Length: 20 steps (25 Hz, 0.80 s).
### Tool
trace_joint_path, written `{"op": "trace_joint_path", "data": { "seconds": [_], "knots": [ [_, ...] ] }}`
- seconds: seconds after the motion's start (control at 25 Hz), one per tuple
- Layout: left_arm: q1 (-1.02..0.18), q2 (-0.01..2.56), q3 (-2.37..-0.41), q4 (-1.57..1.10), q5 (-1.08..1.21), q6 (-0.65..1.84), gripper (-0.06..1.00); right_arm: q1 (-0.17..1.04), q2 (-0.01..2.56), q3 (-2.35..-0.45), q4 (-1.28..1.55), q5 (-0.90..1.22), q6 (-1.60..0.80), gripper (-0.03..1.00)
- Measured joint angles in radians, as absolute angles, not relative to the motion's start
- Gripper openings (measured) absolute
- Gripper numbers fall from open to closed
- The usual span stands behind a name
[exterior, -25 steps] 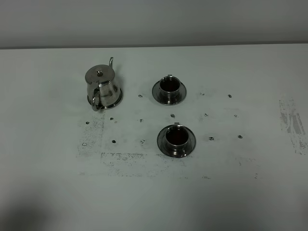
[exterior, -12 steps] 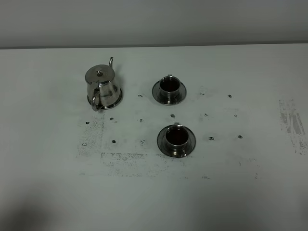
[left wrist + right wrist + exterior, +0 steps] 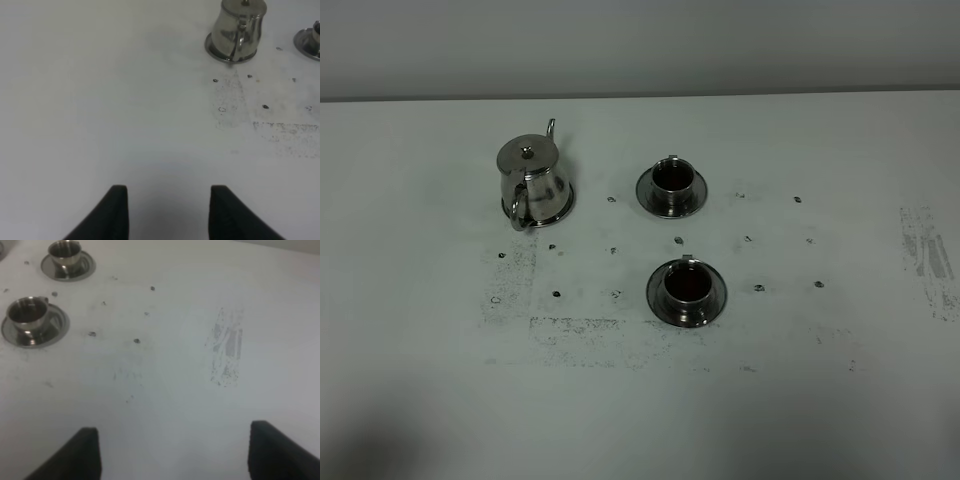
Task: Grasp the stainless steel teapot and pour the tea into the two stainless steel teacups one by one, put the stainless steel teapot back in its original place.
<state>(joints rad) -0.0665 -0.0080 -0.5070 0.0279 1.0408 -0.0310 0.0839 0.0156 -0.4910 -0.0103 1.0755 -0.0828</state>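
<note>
- Ext. high: shiny conical steel teapot (image 3: 533,183) is seen upright on its saucer (image 3: 560,207), table (image 3: 420,300) left; two teacups (image 3: 673,178) (image 3: 687,288) to its right.
- L wrist: left gripper (image 3: 167,212) is spread, empty, well apart from teapot (image 3: 236,30).
- R wrist: right gripper (image 3: 172,455) is spread wide, empty; teacups (image 3: 65,251) (image 3: 28,312) far.

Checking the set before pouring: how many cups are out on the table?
2. One cup sits on its saucer at the far side, to the right of the teapot; the other cup sits on its saucer nearer the camera. None looks hidden.

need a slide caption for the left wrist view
Left tool open over bare white table, steel teapot standing on its saucer ahead, untouched.
</note>
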Motion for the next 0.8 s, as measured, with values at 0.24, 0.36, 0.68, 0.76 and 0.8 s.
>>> {"op": "trace_joint_path", "data": {
  "seconds": [0.24,0.36,0.68,0.76,0.8],
  "knots": [
    [-0.067,-0.008,-0.507,0.028,1.041,-0.031,0.37,0.084,0.016,-0.491,-0.01,1.075,-0.083,0.59],
    [-0.067,-0.008,-0.507,0.028,1.041,-0.031,0.37,0.084,0.016,-0.491,-0.01,1.075,-0.083,0.59],
    [-0.067,-0.008,-0.507,0.028,1.041,-0.031,0.37,0.084,0.016,-0.491,-0.01,1.075,-0.083,0.59],
    [-0.067,-0.008,-0.507,0.028,1.041,-0.031,0.37,0.084,0.016,-0.491,-0.01,1.075,-0.083,0.59],
    [-0.067,-0.008,-0.507,0.028,1.041,-0.031,0.37,0.084,0.016,-0.491,-0.01,1.075,-0.083,0.59]
  ]
}}
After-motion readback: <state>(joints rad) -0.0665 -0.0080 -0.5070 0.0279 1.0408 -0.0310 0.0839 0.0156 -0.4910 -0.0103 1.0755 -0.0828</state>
